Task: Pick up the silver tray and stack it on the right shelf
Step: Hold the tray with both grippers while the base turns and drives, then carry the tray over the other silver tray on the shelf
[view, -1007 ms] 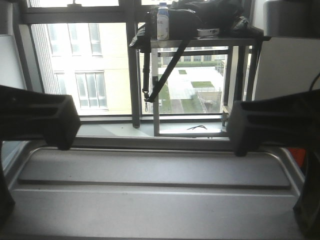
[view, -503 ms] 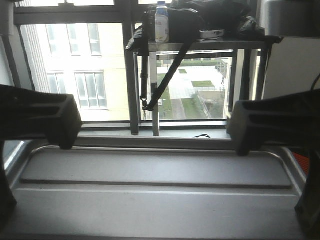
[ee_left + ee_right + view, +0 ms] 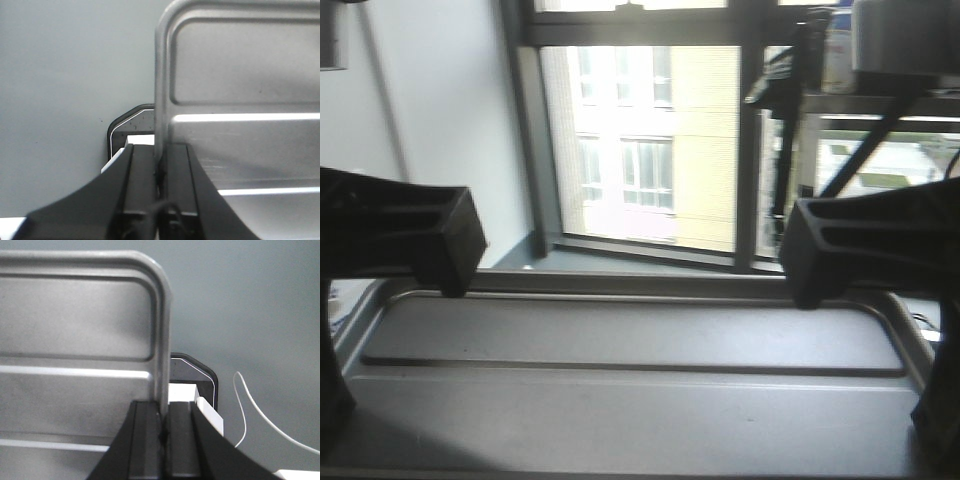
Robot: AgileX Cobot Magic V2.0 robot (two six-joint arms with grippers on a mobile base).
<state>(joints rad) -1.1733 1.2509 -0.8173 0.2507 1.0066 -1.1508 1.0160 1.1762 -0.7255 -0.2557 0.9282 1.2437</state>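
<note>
I'm carrying the silver tray (image 3: 630,400) level between my two hands, and it fills the lower half of the front view with its far rim running across the middle of the frame. My left gripper (image 3: 160,167) is pinched narrow on the tray's left rim, the thin metal edge sandwiched between the two black fingers. My right gripper (image 3: 164,422) holds the right rim the same way. What has changed is the background, not the grip. A second ago the dark bag (image 3: 788,75) hung in the upper middle of the front view. Now it has slid to the upper right edge, the window (image 3: 650,150) sits centre, and a pale wall (image 3: 430,100) fills the upper left. I judge the base is turning with the tray held steady. The right shelf is not in any view, so placing still lies ahead.
</note>
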